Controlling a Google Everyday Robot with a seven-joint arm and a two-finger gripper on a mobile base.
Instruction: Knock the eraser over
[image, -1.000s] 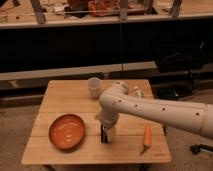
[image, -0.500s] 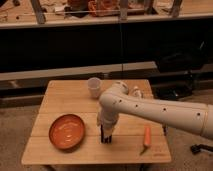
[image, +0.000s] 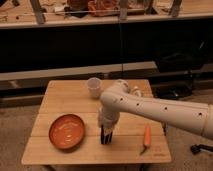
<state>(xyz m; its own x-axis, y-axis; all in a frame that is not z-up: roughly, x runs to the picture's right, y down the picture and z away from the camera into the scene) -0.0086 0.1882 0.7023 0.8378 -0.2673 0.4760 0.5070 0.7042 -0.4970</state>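
Note:
The eraser (image: 106, 139), a small dark block with thin pale vertical stripes, stands upright on the wooden table (image: 60, 97) near its front middle. My gripper (image: 106, 131) hangs at the end of the white arm (image: 150, 107), which reaches in from the right. The gripper is directly over the eraser and right at its top. Gripper and eraser merge into one dark shape, so I cannot tell whether they touch.
An orange plate (image: 67, 131) lies left of the eraser. A white cup (image: 93, 87) stands at the back of the table. An orange carrot (image: 146, 136) lies to the right near the front edge. A small white object (image: 135, 91) sits behind the arm.
The arm's end has stayed in place. The eraser stands upright in the same spot.

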